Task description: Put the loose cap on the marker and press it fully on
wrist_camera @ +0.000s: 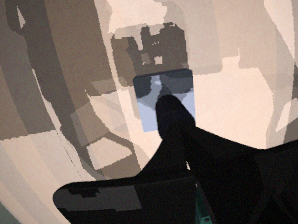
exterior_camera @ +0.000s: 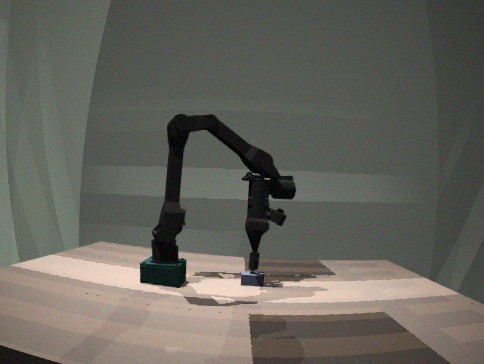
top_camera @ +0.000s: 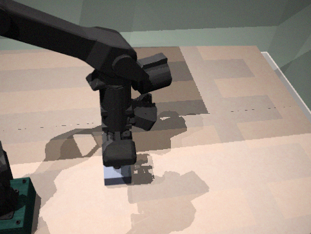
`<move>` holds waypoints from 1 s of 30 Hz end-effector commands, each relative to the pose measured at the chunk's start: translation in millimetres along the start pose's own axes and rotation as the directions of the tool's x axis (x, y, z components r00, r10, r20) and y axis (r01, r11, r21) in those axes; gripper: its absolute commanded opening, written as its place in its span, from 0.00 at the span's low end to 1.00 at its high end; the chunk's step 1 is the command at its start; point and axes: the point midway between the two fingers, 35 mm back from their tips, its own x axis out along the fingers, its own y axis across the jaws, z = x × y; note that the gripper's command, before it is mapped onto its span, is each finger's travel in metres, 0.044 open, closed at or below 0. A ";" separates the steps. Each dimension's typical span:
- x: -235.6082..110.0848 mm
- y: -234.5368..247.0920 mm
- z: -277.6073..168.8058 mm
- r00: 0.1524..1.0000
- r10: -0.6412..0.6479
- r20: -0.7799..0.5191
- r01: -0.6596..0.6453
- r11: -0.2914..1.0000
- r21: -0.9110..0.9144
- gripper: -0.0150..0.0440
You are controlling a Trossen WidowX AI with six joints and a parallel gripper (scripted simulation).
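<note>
The black cap [exterior_camera: 254,261] [wrist_camera: 172,111] sits upright on the marker in the blue-grey holder block [top_camera: 115,174] [exterior_camera: 251,280] [wrist_camera: 148,114]. The marker itself is hidden, so how far down the cap sits cannot be told. My gripper [exterior_camera: 255,251] [wrist_camera: 176,128] is shut and empty, pointing straight down. Its fingertips are right at the top of the cap and appear to touch it. In the top view the gripper body hides the fingertips and nearly all of the cap.
The arm's green base block [top_camera: 27,206] [exterior_camera: 162,273] stands on the table [top_camera: 257,180] [exterior_camera: 125,320], left of the holder block. Dark arm shadows fall around the holder. No other loose object shows.
</note>
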 end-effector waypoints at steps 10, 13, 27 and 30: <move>-16.6 1.0 2.8 1.000 0.000 0.001 0.000 1.000 0.000 0.25; -56.3 1.4 3.9 1.000 0.000 0.000 0.000 1.000 0.000 0.25; -88.0 0.1 0.4 1.000 -0.001 -0.002 0.001 1.000 0.000 0.57; -88.0 0.1 0.4 1.000 -0.001 -0.002 0.001 1.000 0.000 0.70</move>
